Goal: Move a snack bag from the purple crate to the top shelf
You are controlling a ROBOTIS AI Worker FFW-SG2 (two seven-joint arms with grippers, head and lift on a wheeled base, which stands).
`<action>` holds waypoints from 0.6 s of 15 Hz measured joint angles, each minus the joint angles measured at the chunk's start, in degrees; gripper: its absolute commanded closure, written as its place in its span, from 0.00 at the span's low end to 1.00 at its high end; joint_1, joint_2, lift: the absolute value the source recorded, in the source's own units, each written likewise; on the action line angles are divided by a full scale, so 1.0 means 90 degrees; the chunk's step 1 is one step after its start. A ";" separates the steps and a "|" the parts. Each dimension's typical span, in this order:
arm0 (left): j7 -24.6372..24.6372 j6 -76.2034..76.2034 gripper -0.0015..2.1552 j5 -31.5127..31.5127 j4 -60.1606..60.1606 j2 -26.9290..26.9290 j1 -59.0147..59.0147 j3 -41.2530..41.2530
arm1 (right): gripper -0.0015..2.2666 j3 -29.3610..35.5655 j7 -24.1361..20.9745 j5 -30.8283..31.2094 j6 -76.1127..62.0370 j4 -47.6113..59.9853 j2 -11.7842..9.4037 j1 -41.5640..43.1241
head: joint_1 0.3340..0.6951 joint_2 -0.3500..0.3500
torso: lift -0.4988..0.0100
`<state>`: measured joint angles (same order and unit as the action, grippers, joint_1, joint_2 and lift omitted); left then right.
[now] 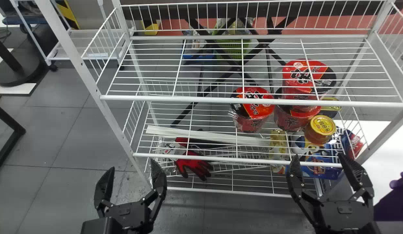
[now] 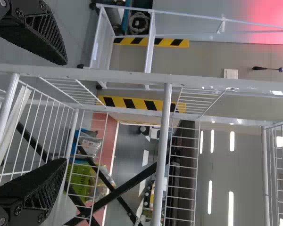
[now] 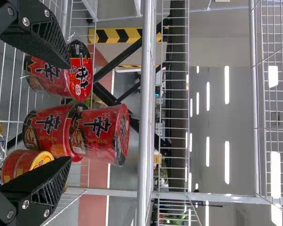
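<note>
Two black end effectors are mine, the left end effector [image 1: 132, 165] and the right end effector [image 1: 319, 157], both open and empty in front of the white wire rack [image 1: 221, 100]. Right of that rack, on my near side, is the scalloped purple plastic crate [image 1: 391, 203]. By the task, my snack bag belongs in there; how it lies inside I cannot tell. I expect it to be light, puffed with air and soft-sided, in slick film over brittle contents. My right end effector seems the natural one for it. I would pinch the flat sealed edge, or the slack film just below, and keep the middle uncrushed: too hard cracks what's inside, too loose and the film slides. Held by its top, it may swing against the rack's wires on the way up.
</note>
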<state>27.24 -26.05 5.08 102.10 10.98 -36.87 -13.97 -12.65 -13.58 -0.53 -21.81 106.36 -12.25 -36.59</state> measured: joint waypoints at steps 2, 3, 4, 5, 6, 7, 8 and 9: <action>0.0000 -0.0003 0.03 0.0006 -0.0013 0.0000 0.0007 0.0000 | 0.06 -0.0001 -0.0014 -0.0001 0.0120 0.0000 0.0003 0.0012 | 1.00 0.62 | 0.10; 0.0000 -0.0012 0.03 0.0009 -0.0016 0.0000 0.0007 0.0000 | 0.06 -0.0001 -0.0014 -0.0004 0.0101 -0.0004 0.0004 0.0014 | 1.00 0.62 | 0.10; 0.0003 -0.0016 0.03 0.0009 -0.0016 0.0000 0.0007 0.0000 | 0.06 0.0000 -0.0014 -0.0014 0.0077 -0.0008 0.0004 0.0016 | 1.00 0.62 | 0.10; 0.0003 -0.0018 0.03 0.0009 -0.0017 0.0000 0.0007 0.0000 | 0.06 0.0004 -0.0014 -0.0030 0.0089 -0.0008 0.0004 0.0019 | 1.00 0.61 | 0.10; 0.0003 -0.0019 0.03 0.0010 -0.0017 0.0000 0.0007 0.0000 | 0.06 0.0004 -0.0014 -0.0039 0.0170 -0.0001 0.0004 0.0021 | 1.00 0.61 | 0.10; 0.0006 -0.0019 0.03 0.0011 -0.0017 0.0000 0.0007 0.0000 | 0.06 0.0004 -0.0014 -0.0044 0.0203 0.0004 0.0004 0.0022 | 1.00 0.61 | 0.10; 0.0011 -0.0022 0.03 0.0011 -0.0017 0.0000 0.0008 0.0000 | 0.06 0.0005 -0.0014 -0.0048 0.0162 0.0003 0.0004 0.0022 | 1.00 0.61 | 0.10; 0.0018 -0.0026 0.03 0.0011 -0.0017 0.0000 0.0010 0.0000 | 0.06 0.0007 -0.0014 -0.0053 0.0106 -0.0004 0.0004 0.0023 | 1.00 0.61 | 0.10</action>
<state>27.40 -26.29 5.18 101.95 10.98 -36.79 -13.97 -12.58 -13.71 -1.01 -20.86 106.32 -12.22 -36.38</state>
